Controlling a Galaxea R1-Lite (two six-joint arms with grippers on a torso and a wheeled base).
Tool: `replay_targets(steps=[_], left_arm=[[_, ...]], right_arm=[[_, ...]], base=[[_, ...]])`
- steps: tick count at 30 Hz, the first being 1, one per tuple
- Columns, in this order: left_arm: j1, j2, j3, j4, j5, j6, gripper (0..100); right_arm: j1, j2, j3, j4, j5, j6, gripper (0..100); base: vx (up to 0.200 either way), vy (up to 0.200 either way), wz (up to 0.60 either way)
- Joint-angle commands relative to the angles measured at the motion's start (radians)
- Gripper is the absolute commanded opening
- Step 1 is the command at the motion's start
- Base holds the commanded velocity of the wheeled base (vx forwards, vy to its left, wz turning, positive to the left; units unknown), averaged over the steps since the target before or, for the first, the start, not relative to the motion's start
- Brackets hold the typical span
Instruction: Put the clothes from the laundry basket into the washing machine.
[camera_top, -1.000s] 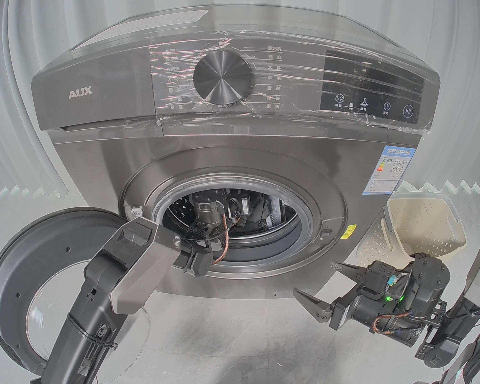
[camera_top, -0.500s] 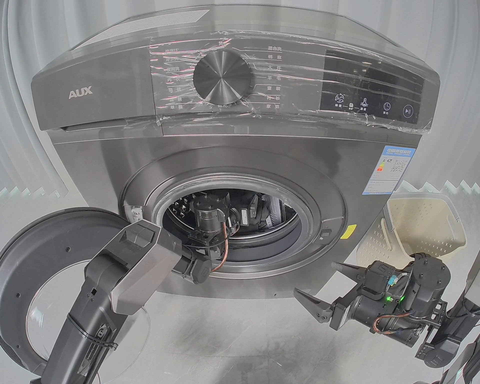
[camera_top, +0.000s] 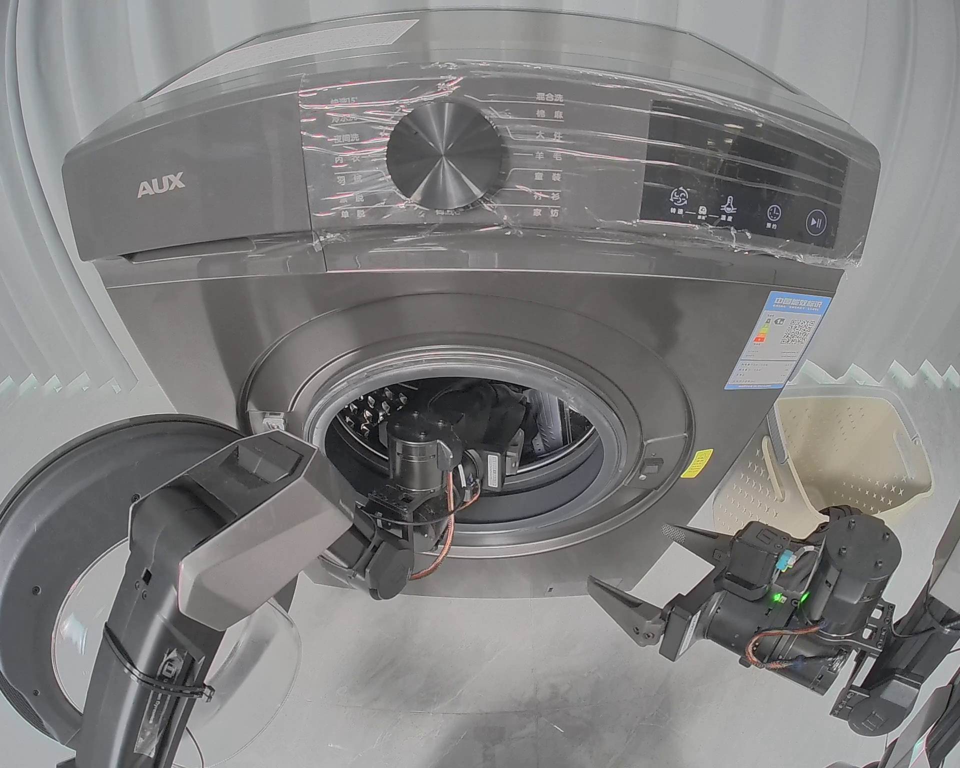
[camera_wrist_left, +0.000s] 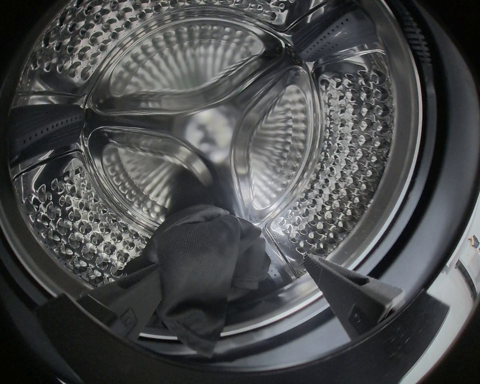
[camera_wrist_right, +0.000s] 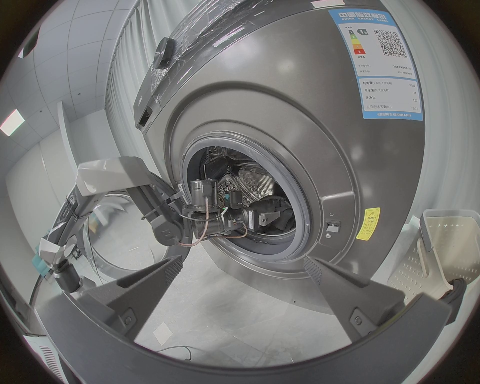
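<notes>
The grey washing machine (camera_top: 480, 300) stands with its round door (camera_top: 60, 560) swung open to the left. My left gripper (camera_top: 505, 440) sits at the mouth of the drum (camera_wrist_left: 200, 115), its fingers spread wide. A dark garment (camera_wrist_left: 205, 270) lies crumpled on the drum's front lip, draped partly over one finger (camera_wrist_left: 135, 305) and not pinched. The same garment (camera_top: 490, 405) shows dark inside the opening. My right gripper (camera_top: 628, 555) hovers open and holding nothing above the floor, low at the machine's front right. The cream laundry basket (camera_top: 850, 450) stands to the right of the machine.
The open door juts out over the floor on the left beside my left arm. In the right wrist view, the right gripper (camera_wrist_right: 242, 260) faces the machine front, with the basket (camera_wrist_right: 445, 250) close by. Pale curtains hang behind the machine.
My left arm has drawn back and down from deeper in the drum toward its front rim. The dark garment now shows more in the opening. The right arm has kept still.
</notes>
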Motion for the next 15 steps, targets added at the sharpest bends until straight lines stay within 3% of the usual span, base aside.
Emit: replay_targets(steps=[1, 15], left_arm=[[-0.038, -0.115, 0.170, -0.039, 0.000, 0.004, 100], [-0.149, -0.267, 0.519, -0.154, 0.006, 0.015, 100]], right_arm=[[0.000, -0.003, 0.005, -0.001, -0.001, 0.000, 100], [0.000, -0.004, 0.008, -0.001, -0.001, 0.000, 100]], base=[[0.000, 0.000, 0.00], [0.000, 0.000, 0.00]])
